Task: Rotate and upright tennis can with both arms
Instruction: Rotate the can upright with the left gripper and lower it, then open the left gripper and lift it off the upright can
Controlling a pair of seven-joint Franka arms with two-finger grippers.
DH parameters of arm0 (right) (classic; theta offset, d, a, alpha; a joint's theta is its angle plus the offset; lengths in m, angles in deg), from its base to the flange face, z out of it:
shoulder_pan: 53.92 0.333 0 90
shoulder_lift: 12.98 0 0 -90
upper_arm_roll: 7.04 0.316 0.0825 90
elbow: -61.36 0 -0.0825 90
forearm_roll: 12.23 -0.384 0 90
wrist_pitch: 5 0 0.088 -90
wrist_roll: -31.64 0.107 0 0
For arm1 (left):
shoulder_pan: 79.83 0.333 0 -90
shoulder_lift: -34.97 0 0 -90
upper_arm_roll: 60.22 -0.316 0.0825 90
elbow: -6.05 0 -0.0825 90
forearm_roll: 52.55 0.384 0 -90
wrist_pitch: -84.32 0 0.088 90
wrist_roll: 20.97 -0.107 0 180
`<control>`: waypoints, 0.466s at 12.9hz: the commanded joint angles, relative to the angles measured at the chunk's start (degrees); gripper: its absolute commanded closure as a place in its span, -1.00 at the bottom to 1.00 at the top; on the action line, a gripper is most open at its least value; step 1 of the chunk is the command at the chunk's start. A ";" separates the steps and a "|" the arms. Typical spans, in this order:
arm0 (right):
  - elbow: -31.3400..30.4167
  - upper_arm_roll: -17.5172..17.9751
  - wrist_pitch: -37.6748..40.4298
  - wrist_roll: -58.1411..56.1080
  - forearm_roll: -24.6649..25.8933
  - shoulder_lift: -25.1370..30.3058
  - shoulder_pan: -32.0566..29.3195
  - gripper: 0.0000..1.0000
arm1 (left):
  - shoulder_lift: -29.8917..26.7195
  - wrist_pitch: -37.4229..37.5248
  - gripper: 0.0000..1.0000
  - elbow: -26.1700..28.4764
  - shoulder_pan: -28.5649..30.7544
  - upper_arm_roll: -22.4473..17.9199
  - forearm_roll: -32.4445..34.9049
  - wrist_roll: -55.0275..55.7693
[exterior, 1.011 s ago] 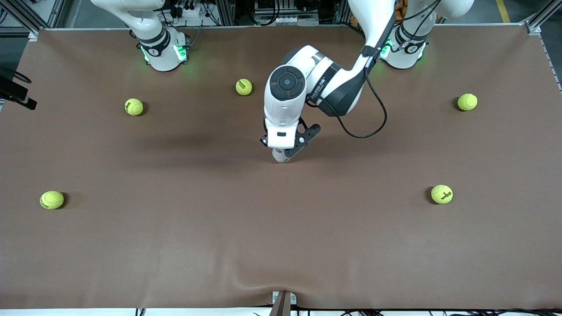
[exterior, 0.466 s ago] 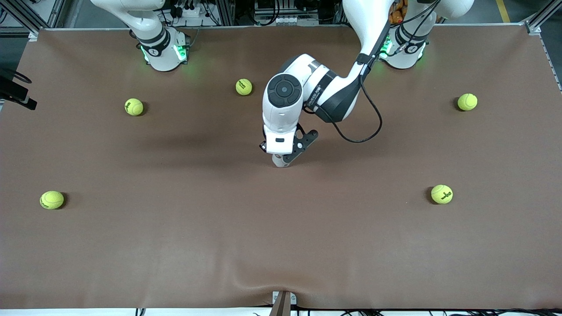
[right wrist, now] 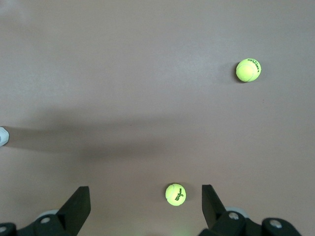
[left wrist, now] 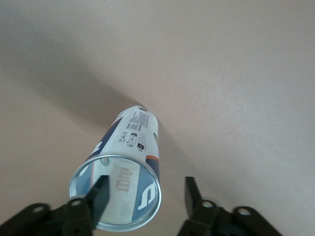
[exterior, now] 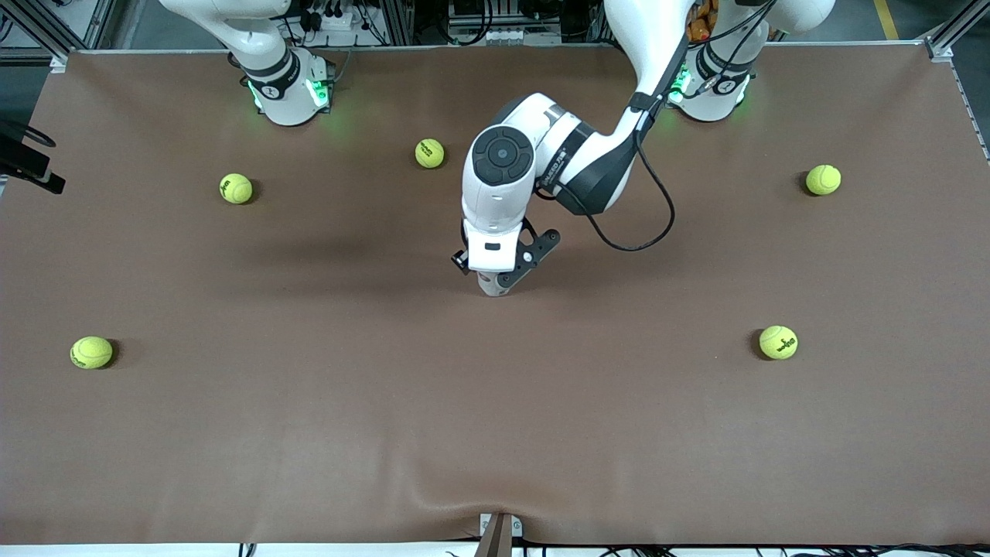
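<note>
Spread apart, the fingers [left wrist: 100, 194] of the left gripper [left wrist: 145, 196] are seen just above the open top rim of the tennis can [left wrist: 123, 164], one finger in line with the rim and the other off to the side of the can; whether the rim is touched cannot be told. In the front view the left gripper [exterior: 499, 271] is positioned over the middle of the table [exterior: 387, 402], and only a small pale part of the tennis can [exterior: 489, 286] is visible beneath it, the rest being hidden by the arm's wrist. The can is shown standing on the table on its end, a white tube with dark blue panels, printed labels and a thin red line. Five tennis balls are scattered around the can: one [exterior: 429, 152] is placed farther from the front camera than the can, one [exterior: 236, 188] and another [exterior: 91, 352] are found toward the right arm's end of the table, and two more [exterior: 823, 179] [exterior: 778, 342] toward the left arm's end. The right gripper [right wrist: 145, 204] is held high above the table with its fingers wide apart and nothing between them, two of the balls [right wrist: 175, 194] [right wrist: 248, 70] being seen below it; the right arm is kept waiting near its base.
</note>
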 commanded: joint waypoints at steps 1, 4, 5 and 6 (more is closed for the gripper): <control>1.50 0.22 0.69 -0.58 -0.95 -0.67 -0.57 -1.00 | -5.52 1.85 -1.00 -0.02 0.17 -0.65 1.42 1.16; 1.50 0.22 0.69 -0.58 -0.95 -0.68 -0.57 -1.00 | -12.28 7.37 -1.00 0.42 0.34 -5.90 2.46 0.63; 1.50 0.22 0.69 -0.58 -0.95 -0.85 -0.57 -1.00 | -15.00 9.30 -1.00 1.12 0.34 -7.14 6.21 0.46; 1.50 0.22 0.69 -0.49 -0.95 -0.68 -0.57 -1.00 | -16.60 11.85 -1.00 1.56 0.43 -7.24 10.51 0.46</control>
